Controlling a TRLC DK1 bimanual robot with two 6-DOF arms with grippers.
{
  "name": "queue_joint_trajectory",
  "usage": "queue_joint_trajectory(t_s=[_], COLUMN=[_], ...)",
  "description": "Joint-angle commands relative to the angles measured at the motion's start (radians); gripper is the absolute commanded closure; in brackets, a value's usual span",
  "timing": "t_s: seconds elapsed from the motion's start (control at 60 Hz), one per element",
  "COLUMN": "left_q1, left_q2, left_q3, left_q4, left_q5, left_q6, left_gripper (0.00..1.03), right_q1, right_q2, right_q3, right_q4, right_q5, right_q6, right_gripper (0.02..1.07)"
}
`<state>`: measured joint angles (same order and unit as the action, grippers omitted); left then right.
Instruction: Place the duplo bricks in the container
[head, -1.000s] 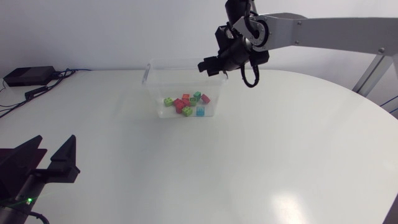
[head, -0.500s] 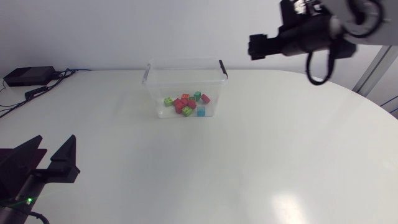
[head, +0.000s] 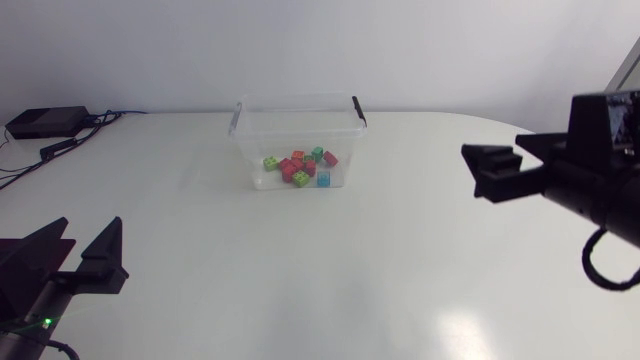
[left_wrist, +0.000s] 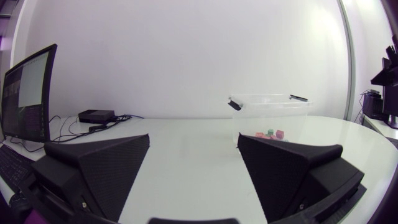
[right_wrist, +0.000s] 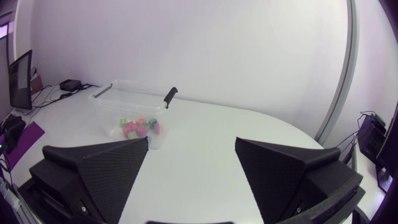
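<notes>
Bricks (head: 289, 170), about nine, in one container (head: 244, 136).

Overhead and low views, common container (head: 290, 125)

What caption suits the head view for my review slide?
Duplo bricks lie in the clear container; left gripper and right gripper open, away from it.

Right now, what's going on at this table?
Nothing is being held. Both black hands are open and empty: the left hand sits low at the near left of the white table, and the right hand hangs off to the right, well apart from the clear plastic container. The small red, green and blue duplo bricks in view all lie inside it.
</notes>
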<state>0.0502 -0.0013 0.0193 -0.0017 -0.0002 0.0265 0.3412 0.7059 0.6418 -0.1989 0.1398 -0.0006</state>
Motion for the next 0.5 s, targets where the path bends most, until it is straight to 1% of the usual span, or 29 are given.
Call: queue_joint_trajectory(t_s=[0.0,0.1,0.483], left_q1=[-0.006,-0.006,-0.023], left_q2=[-0.011,-0.012,-0.007], left_q3=[-0.018,-0.018,-0.018], left_q4=[-0.003,-0.004,-0.002], left_q5=[0.005,0.005,0.003], left_q6=[0.007,0.007,-0.006], left_gripper=[0.04,0.04,0.04], right_q1=[0.012,0.011,-0.128], right_q2=[-0.108,-0.214,-0.408], right_q3=[-0.100,-0.183,-0.364], right_q4=[0.029,0.043,0.105], right_q5=[0.011,0.010,-0.049], right_q6=[-0.013,-0.034,-0.021], right_gripper=[0.06,0.06,0.06])
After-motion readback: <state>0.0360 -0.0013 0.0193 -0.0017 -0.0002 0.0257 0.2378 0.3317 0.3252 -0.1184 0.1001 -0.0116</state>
